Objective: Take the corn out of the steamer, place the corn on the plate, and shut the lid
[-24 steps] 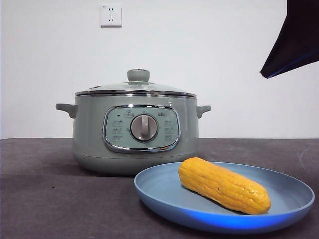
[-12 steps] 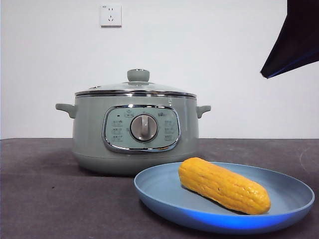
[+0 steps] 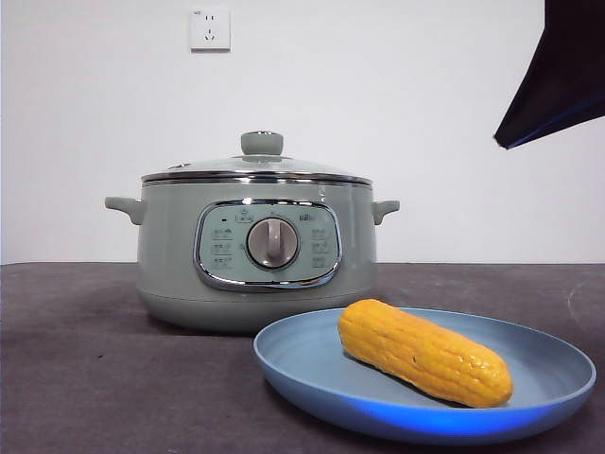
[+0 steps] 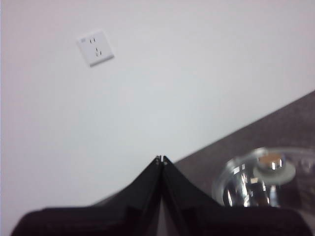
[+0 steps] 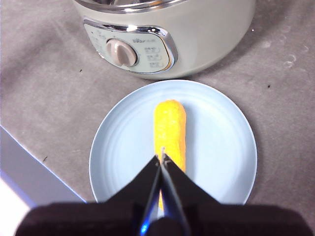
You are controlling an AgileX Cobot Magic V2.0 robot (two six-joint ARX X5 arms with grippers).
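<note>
The yellow corn (image 3: pixel 423 352) (image 5: pixel 170 129) lies on the light-blue plate (image 3: pixel 312 364) (image 5: pixel 221 147) in front of the sage-green steamer (image 3: pixel 170 255) (image 5: pixel 206 34). The lid (image 3: pixel 255 165) (image 4: pixel 258 177) sits on the steamer, its knob on top. My right gripper (image 5: pixel 162 156) hangs high above the plate, shut and holding nothing; it shows as a dark tip (image 3: pixel 558 76) at the top right of the front view. My left gripper (image 4: pixel 161 159) is shut and empty, raised beside the lid, facing the wall.
A dark grey table (image 3: pixel 85 378) carries everything. A white wall with a socket (image 3: pixel 210 28) stands behind. A pale strip (image 5: pixel 29 172) marks the table's edge in the right wrist view.
</note>
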